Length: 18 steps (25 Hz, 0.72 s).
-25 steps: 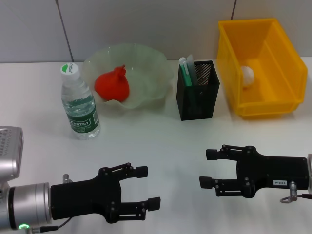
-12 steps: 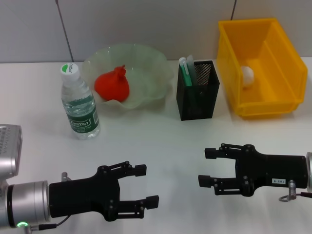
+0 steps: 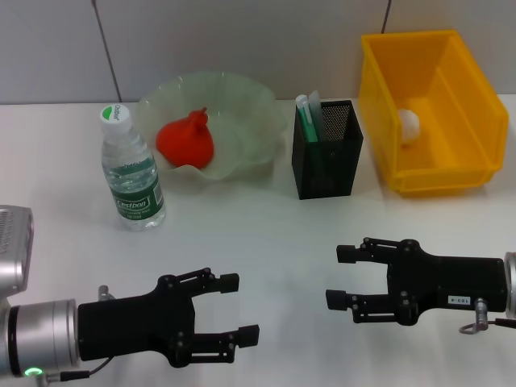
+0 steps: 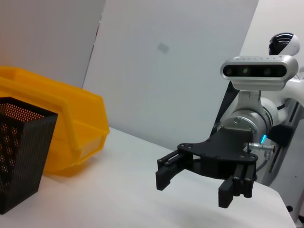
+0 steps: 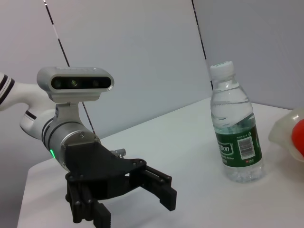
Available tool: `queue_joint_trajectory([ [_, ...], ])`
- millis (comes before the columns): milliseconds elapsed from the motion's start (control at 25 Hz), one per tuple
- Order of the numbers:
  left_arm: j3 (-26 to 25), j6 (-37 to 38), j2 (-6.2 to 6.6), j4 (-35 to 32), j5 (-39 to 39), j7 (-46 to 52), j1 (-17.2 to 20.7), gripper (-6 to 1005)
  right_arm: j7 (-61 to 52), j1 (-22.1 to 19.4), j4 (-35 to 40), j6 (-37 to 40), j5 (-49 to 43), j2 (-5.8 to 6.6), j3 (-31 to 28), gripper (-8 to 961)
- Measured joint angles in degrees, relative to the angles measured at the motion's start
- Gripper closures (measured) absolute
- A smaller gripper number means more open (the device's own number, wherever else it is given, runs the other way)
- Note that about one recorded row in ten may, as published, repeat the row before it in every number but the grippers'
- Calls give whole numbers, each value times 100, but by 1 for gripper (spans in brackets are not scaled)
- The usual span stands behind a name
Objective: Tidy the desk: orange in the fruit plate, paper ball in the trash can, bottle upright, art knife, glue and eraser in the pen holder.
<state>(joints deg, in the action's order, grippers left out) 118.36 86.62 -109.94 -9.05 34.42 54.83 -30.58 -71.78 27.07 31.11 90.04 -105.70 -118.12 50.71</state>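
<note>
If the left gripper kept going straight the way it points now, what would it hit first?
Likely the right gripper: the left gripper points across the table at it, with nothing between them, though depth is uncertain.

A lab test bench — bare white table [image 3: 266, 234], plain grey panel wall [image 3: 242, 40], two robot arms.

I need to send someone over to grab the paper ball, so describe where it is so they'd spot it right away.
Look to the back right of the white desk for the big yellow bin, right of the black mesh pen holder. The paper ball lies inside it against the left wall. It is the only small white crumpled lump there, and the only thing seen in the bin.
</note>
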Motion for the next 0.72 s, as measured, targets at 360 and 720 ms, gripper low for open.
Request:
queue_joint_trajectory([
  [360,-23,-7,0,0,72,0,-2,130,-2,7,0,13,6,0,0,157],
  [720,-92,-3,-1,0,73,0,16,130,-2,9,0,14,6,0,0,156],
])
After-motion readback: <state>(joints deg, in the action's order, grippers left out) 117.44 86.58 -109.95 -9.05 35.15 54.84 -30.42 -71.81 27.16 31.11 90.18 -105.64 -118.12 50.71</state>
